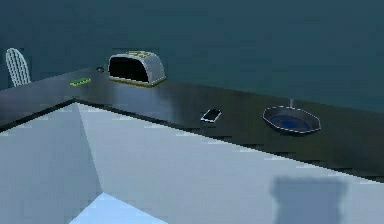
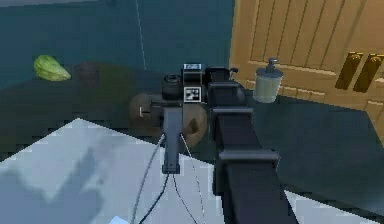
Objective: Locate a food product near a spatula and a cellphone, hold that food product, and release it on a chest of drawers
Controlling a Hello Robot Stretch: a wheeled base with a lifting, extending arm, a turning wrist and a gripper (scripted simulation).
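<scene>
Claw (image 2: 171, 185) sits at the end of the dark arm (image 2: 240, 160), with its thin fingers pointing toward the bottom of the arm side view, out over the edge of the dark counter (image 2: 330, 140). Honestly, I can't tell what state the fingers are in; they're just thin lines. I can't tell if it's got hold of anything either, because there's stuff on the counter right behind it.

That stuff is a brown round lump (image 2: 148, 110), directly behind the claw's body and poking out on both sides of it. It's my best bet for the food. Whether the claw is over it, touching it or just in front of it, I can't say.

Up and well off to the left of the claw there's a green-yellow lump (image 2: 50, 68), also on the counter. Up and to the right of the claw, past the arm, a small pale bottle (image 2: 268, 82) stands upright in front of a wooden door (image 2: 310, 40).

In the forward view, a phone (image 1: 210, 115) lies flat on a dark counter. A toaster (image 1: 137, 67) is further back to its left and a dark pan (image 1: 291, 120) is to its right. I can't place those three against the claw.
</scene>
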